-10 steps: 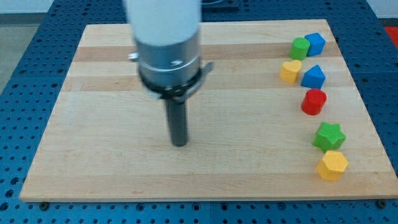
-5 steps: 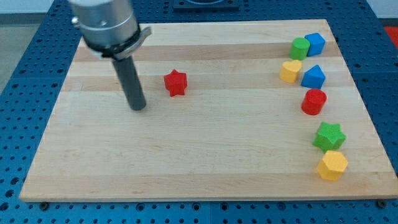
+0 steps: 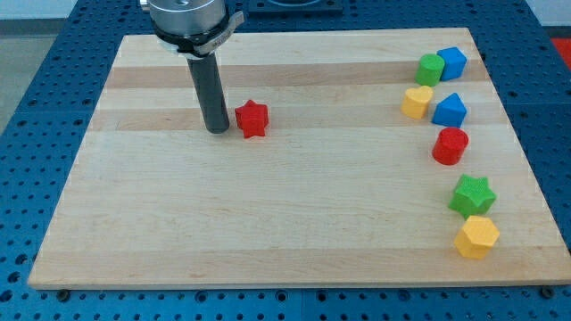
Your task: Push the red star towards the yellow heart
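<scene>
Tip (image 3: 218,131) sits just left of red star (image 3: 252,119); yellow heart (image 3: 416,102) far right; no pincer shows.

Pale wooden board (image 3: 294,223), smooth matt; red star (image 3: 252,119) looks plastic.

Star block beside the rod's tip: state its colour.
Red. The star sits just to the view's right of my tip, plain in the camera view.

My tip (image 3: 218,130) is sitting just left of the star (image 3: 252,119) on the board (image 3: 268,223). The heart (image 3: 416,102) is lying far right, with a cube (image 3: 452,62) sitting above it, near the top edge.
</scene>
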Controlling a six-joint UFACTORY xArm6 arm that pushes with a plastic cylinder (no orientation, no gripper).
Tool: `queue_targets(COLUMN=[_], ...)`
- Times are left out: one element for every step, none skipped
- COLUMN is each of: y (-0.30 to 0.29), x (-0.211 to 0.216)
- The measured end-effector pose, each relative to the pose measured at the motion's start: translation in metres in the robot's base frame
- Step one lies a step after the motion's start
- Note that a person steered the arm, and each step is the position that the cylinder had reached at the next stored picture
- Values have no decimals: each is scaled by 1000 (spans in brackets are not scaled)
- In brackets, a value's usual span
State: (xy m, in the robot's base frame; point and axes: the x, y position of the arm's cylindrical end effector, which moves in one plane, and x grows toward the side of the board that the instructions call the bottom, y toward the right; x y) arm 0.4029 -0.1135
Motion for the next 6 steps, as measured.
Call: queue_targets(y=[8,60,124,187,229,231], x=[-1,-1,-1,-1,-1,1])
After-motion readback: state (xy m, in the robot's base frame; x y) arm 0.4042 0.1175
